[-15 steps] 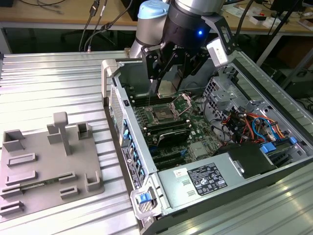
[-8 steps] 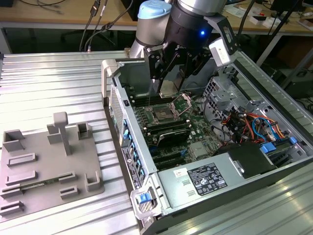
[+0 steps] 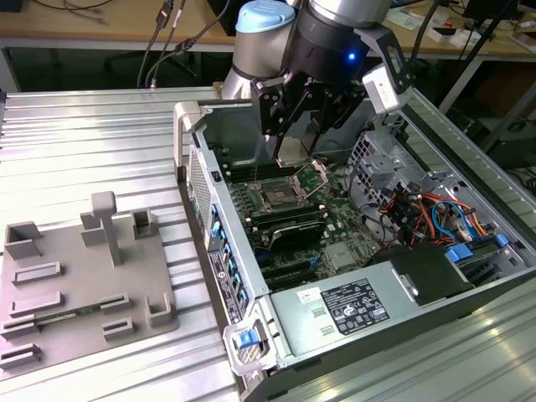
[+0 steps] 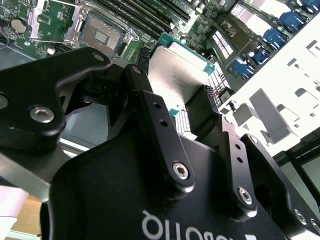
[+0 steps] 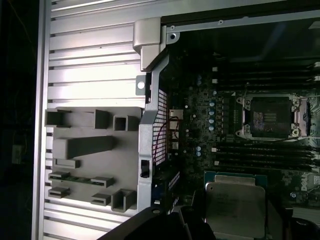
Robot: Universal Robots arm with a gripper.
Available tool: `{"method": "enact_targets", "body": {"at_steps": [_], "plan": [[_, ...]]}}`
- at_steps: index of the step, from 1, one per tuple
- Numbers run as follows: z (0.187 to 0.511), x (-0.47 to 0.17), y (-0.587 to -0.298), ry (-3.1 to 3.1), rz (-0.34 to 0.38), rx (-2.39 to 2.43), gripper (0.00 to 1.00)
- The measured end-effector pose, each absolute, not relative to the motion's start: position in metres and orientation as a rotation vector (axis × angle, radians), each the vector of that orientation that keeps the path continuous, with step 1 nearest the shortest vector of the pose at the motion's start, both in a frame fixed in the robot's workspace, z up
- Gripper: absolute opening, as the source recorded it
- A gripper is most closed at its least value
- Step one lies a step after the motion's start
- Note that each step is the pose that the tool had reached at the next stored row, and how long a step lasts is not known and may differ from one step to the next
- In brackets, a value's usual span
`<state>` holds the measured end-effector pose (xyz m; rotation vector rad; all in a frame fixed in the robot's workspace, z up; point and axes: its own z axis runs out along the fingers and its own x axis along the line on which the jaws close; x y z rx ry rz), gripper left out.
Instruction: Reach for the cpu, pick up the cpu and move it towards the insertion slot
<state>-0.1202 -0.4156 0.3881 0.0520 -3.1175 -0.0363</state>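
Hovering over the open grey computer case (image 3: 251, 276) on the ribbed aluminium bench (image 3: 84, 142), my black two-fingered claw (image 3: 295, 142) is closed on the cpu (image 4: 175, 70), a thin, flat square chip with a silvery-white metal face and a green rim, pinched by its opposite edges and held clear of the green motherboard (image 3: 335, 226). In the first wrist view the chip (image 5: 234, 205) hangs face-on just ahead of the dark fingers (image 5: 187, 217), with the insertion slot (image 5: 270, 116), a square socket with a shiny metal frame, dark centre and thin wire levers, lying near it across a row of long black memory slots (image 5: 260, 152). From the exterior view the socket (image 3: 279, 198) sits just below and toward that view's left of the claw, its frame apparently open. As I judge it from the console, doing this stretch well means keeping the chip level and its edges square to the frame, carrying it high enough to clear the raised levers and the memory slots, and travelling slowly so the thin edges do not slip between the fingers. The grey plastic tray (image 3: 75, 276) with its upright blocks stands well apart on the exterior view's left, outside the case.
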Motion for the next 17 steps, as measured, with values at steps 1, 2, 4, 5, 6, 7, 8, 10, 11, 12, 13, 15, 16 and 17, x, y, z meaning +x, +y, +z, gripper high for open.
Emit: {"method": "enact_targets", "body": {"at_steps": [1,2,4,5,6,7,8,10,11,12,13,15,16,17], "plan": [[0.388,-0.12,-0.416,-3.118,-0.036,0.052,0.55],[0.388,-0.119,-0.416,-3.117,-0.036,0.052,0.55],[0.388,-0.118,-0.416,-3.117,-0.036,0.052,0.55],[0.388,-0.117,-0.416,-3.117,-0.036,0.052,0.55],[0.388,-0.116,-0.416,-3.117,-0.036,0.052,0.55],[0.388,-0.116,-0.416,-3.117,-0.036,0.052,0.55],[0.388,-0.115,-0.416,-3.117,-0.036,0.052,0.55],[0.388,-0.114,-0.416,-3.117,-0.036,0.052,0.55],[0.388,-0.113,-0.416,-3.117,-0.036,0.052,0.55],[0.388,-0.113,-0.416,-3.117,-0.036,0.052,0.55],[0.388,-0.112,-0.416,-3.117,-0.036,0.052,0.55],[0.388,-0.109,-0.416,-3.117,-0.036,0.052,0.55],[0.388,-0.109,-0.415,-3.117,-0.036,0.052,0.55],[0.388,-0.108,-0.415,-3.117,-0.036,0.052,0.55]]}}
